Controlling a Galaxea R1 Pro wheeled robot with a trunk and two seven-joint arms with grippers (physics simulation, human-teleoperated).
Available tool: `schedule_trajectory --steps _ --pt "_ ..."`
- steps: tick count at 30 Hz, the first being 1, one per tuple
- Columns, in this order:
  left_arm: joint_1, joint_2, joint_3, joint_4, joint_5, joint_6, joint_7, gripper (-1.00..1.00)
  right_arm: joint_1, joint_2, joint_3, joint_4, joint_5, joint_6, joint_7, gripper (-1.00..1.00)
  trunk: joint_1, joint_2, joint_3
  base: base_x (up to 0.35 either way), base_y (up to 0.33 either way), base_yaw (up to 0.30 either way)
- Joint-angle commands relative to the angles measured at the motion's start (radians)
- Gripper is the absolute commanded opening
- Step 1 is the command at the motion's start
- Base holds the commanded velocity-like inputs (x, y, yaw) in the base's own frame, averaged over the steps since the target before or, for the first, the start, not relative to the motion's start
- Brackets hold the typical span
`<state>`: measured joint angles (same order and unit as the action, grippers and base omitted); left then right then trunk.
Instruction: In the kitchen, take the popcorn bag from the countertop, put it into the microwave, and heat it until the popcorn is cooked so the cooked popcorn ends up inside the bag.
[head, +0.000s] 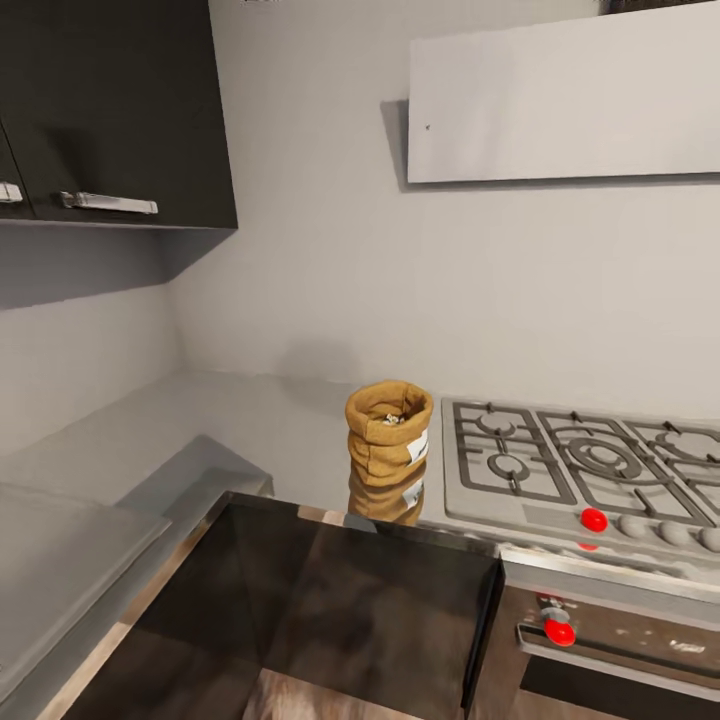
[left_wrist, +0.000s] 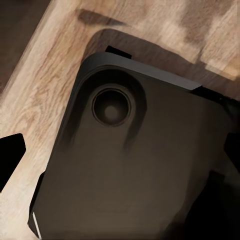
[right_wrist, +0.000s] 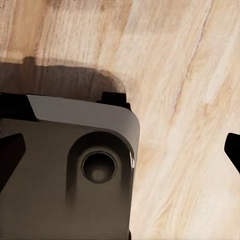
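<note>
Near the head view's centre, the bag (head: 389, 438) stands upright on the countertop (head: 250, 420), just left of the hob (head: 570, 470), popcorn (head: 391, 418) inside. Both pincers are spread.

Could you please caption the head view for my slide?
Popcorn bag standing upright on the countertop beside the gas hob.

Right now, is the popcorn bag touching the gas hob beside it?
Apart. The head view shows a thin strip of countertop between the popcorn bag and the gas hob.
</note>
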<state>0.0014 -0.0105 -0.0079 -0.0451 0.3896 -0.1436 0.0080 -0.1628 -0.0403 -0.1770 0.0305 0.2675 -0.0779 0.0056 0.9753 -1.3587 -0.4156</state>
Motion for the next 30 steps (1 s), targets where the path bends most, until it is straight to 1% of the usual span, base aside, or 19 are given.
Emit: schedule_trajectory --steps 1,30 --pt "0.0 0.0 -0.002 -0.001 0.003 -0.002 0.001 1.0 -0.001 -0.001 -0.009 0.003 0.009 -0.006 0.001 1.0 -0.004 0.007 0.002 0.0 0.0 0.0" --pt "0.0 -0.001 -0.006 -0.001 0.0 -0.007 0.001 1.0 -0.001 0.0 -0.009 0.003 0.009 -0.008 0.001 1.0 -0.115 0.21 0.093 0.0 0.0 0.0"
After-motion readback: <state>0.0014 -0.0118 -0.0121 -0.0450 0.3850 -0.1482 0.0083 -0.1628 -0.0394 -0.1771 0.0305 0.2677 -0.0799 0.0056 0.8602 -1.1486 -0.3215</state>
